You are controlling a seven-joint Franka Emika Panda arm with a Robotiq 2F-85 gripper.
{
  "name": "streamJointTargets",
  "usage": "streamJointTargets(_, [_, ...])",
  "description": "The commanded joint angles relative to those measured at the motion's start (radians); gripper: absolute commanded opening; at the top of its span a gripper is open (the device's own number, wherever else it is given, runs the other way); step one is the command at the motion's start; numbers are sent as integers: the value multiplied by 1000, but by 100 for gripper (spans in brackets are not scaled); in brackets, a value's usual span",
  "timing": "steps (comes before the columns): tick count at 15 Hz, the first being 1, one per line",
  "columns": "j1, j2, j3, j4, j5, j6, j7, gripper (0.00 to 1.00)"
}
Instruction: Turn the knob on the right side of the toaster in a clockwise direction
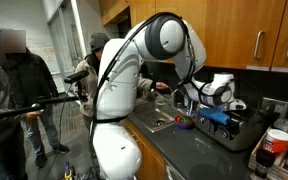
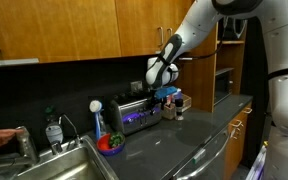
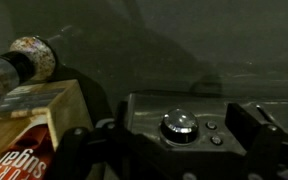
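Note:
The toaster is a boxy silver appliance on the dark counter against the wall, with a purple glow on its front. In the wrist view its front panel faces me, carrying a round shiny knob and two small buttons beside it. My gripper is open. Its dark fingers stand on either side of the knob, apart from it, with nothing held. In an exterior view the gripper hangs over the toaster's right end.
A carton with red print and a bottle with a black cap stand close to my left finger. A steel sink, a red bowl and a blue bottle lie left of the toaster. Canisters sit at the counter's edge. People stand nearby.

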Motion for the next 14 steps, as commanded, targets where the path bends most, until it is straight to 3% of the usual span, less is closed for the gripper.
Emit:
streamJointTargets(1, [0,1,-1,1,0,-1,-1,100])
streamJointTargets(14, [4,31,13,23,20,-12,0,100])
